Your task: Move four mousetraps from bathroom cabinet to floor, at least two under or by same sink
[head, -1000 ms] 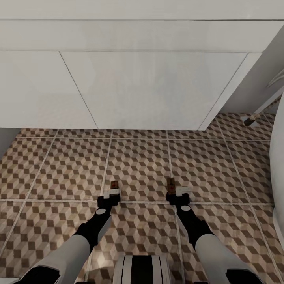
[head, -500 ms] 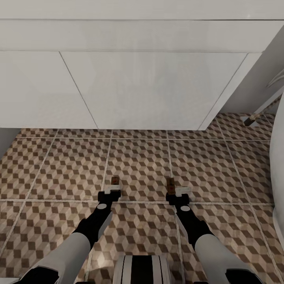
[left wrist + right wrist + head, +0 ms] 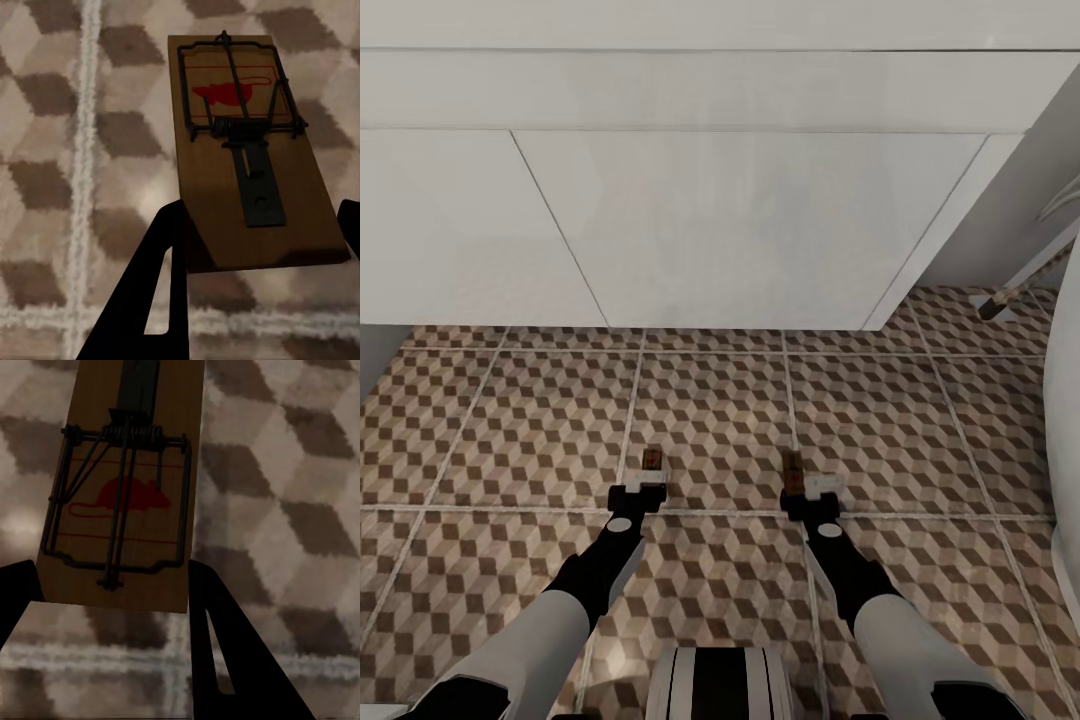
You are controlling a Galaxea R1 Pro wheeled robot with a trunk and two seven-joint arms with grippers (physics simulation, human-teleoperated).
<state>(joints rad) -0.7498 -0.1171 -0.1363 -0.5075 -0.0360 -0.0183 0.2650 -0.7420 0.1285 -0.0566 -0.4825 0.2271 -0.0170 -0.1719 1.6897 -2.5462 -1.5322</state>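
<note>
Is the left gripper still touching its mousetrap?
Cannot tell. In the left wrist view the mousetrap lies between the left gripper fingers; neither contact nor gap shows plainly.

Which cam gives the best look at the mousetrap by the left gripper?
Left wrist view: the left mousetrap looms large, with wire, spring and red mouse mark all clear, lying between the left gripper's dark fingers over the bathroom floor. In the head view it is a tiny tan speck. The right wrist view has the other mousetrap.

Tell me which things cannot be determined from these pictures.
- Head view: whether each mousetrap rests on the floor; they are too small.
- Left wrist view: left gripper grip; the right finger is cut off by the edge.
- Right wrist view: the trap's far end is cut off.
- Sink: its basin and tap are out of frame.
</note>
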